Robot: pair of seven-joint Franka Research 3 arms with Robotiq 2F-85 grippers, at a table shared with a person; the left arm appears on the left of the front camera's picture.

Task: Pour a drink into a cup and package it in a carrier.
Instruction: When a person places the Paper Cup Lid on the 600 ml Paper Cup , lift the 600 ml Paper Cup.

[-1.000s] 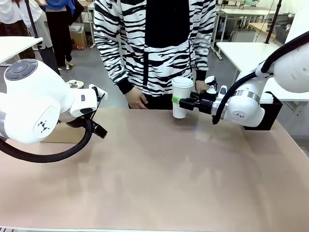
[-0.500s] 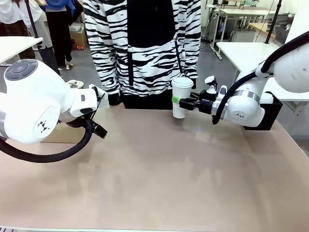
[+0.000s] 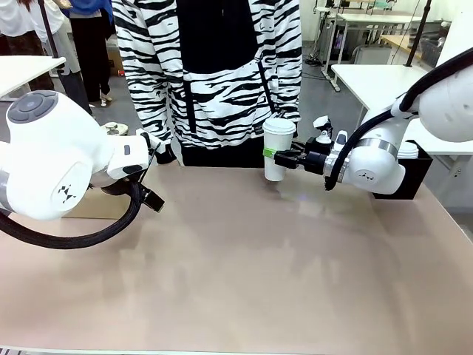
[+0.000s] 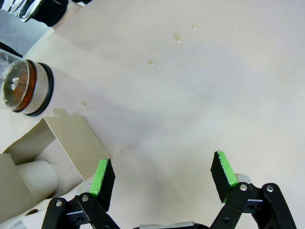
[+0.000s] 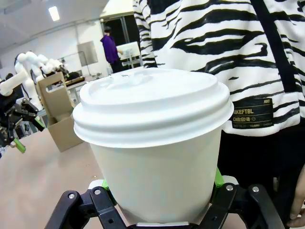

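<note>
We see the right gripper (image 3: 278, 157) clamped on a lidded white cup (image 3: 279, 137), well to the right of the carrier (image 4: 71, 138), before a person (image 3: 214, 74) in a zebra-striped top. The left gripper (image 4: 162, 164) hangs just beside the carrier, its jaws wide apart over the table (image 3: 244, 274) and holding nothing. The jug (image 4: 40, 88) of dark drink (image 4: 27, 93) stands close by the carrier, on its far side; a white cylinder (image 4: 40, 176) sits in one carrier slot

Grey floor (image 3: 316, 92), white tables (image 3: 377, 74), ceiling light (image 5: 54, 13)
</note>
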